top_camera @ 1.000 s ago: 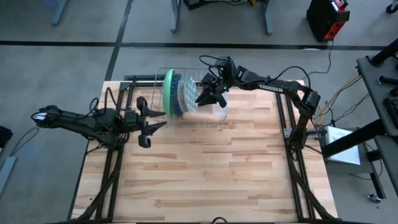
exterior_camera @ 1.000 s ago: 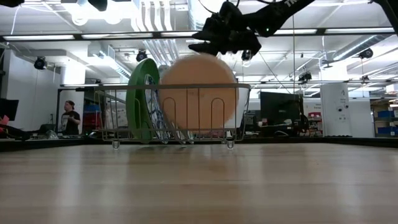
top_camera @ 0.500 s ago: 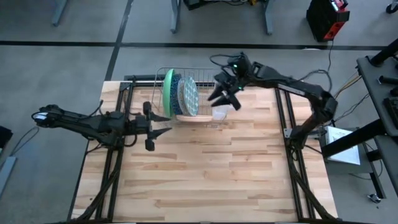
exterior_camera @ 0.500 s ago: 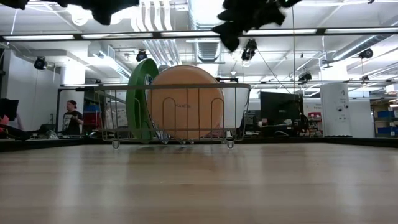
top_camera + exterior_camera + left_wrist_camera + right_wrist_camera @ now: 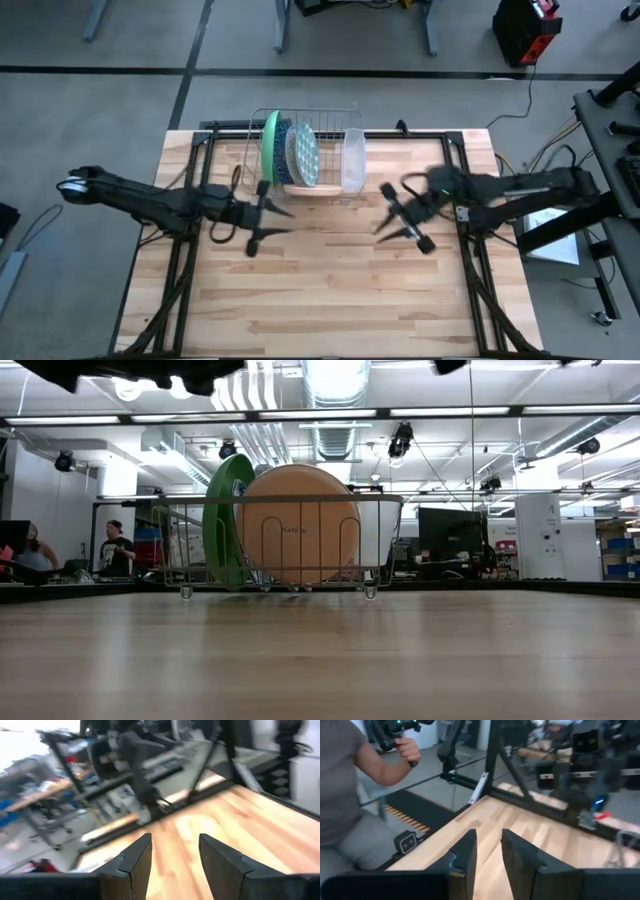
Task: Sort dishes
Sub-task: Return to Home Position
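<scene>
Dishes stand on edge in the wire rack [image 5: 300, 113], which sits at the middle of the tabletop's far edge. From the rack's left end the order is: green plate [image 5: 270, 148], blue speckled plate [image 5: 284, 152], floral plate [image 5: 305, 155]. The peach bowl [image 5: 298, 525] stands nearest the tabletop's front edge. A dotted plate can be picked out. The clear tray [image 5: 353, 160] stands at the rack's right end, but whether it is inside the wires or just beside them cannot be told. Nothing shows in it.

The left gripper [image 5: 272, 218] hangs over the tabletop just in front of the rack's left end, fingers [image 5: 135, 862] spread and empty. The right gripper [image 5: 392, 215] hangs nearer the right edge, in front of the tray, fingers [image 5: 465, 852] likewise parted with nothing between them.

Judgement: sorting appears complete, and the step in hand is the return to rest. Each arm must draw back toward its own side edge, staying high and apart from the rack so that no dish is knocked.
</scene>
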